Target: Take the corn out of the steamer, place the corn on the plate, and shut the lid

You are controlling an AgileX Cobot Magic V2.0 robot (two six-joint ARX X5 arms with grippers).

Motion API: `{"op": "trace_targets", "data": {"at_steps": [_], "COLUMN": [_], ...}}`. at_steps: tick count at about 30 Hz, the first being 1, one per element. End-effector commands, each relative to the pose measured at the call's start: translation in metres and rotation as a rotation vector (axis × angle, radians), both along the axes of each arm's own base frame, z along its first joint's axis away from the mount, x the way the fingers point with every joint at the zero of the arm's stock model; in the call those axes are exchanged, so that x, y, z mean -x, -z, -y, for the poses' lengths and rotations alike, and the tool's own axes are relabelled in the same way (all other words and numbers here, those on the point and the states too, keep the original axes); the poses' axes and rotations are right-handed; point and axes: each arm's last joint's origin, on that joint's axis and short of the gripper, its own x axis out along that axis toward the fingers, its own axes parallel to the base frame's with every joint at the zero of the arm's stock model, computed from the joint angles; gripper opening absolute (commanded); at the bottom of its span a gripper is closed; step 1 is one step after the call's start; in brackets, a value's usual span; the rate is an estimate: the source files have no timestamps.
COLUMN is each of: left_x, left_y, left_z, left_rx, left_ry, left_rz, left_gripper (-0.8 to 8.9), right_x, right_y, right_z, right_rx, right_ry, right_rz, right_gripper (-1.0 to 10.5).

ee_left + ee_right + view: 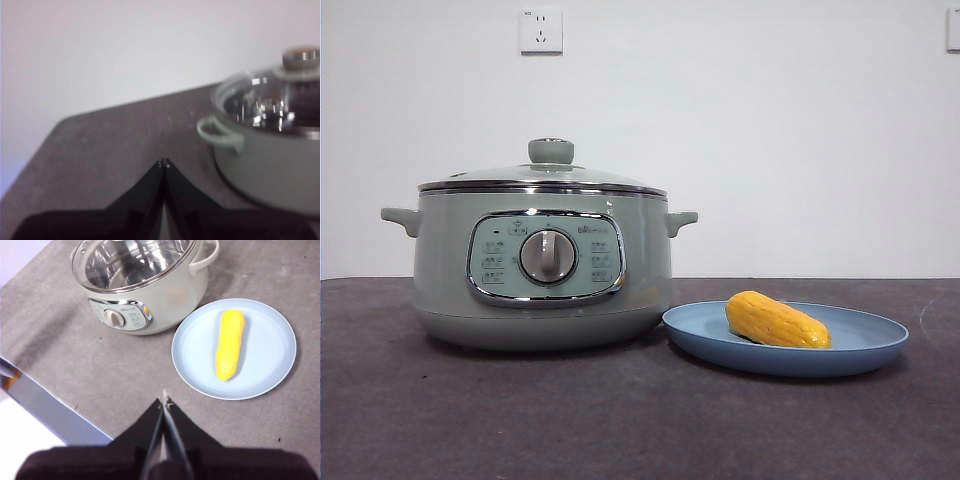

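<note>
Right wrist view, my entry: corn lengthwise on plate at right-centre, lid seated on steamer upper left; right gripper and left gripper pressed together, empty.

Corn on plate; lid apparently shut.

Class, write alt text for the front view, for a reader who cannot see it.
A sage-green steamer stands on a dark table with its glass lid closed. Beside it, a yellow corn cob lies on a light-blue plate. A white wall with a socket is behind.
</note>
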Motion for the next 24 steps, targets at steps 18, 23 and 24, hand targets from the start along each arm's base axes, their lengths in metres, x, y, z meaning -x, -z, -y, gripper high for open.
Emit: {"op": "trace_targets", "data": {"at_steps": [18,23,24], "left_x": [0.005,0.005,0.005], "left_y": [0.058,0.058,0.058], "left_z": [0.0,0.0,0.0], "left_rx": [0.088,0.088,0.088], "left_ry": [-0.017,-0.017,-0.017], "left_rz": [-0.098,-0.099,-0.099], "left_gripper": [-0.03,-0.03,-0.03], "right_x": [0.0,0.0,0.0], "right_y": [0.001,0.001,0.001], "right_z": [0.0,0.0,0.0], "right_rx": [0.004,0.004,0.003], "right_ry": [-0.001,-0.001,-0.001], "right_rz": [0.002,0.002,0.002], "right_gripper": [0.0,0.0,0.0]}}
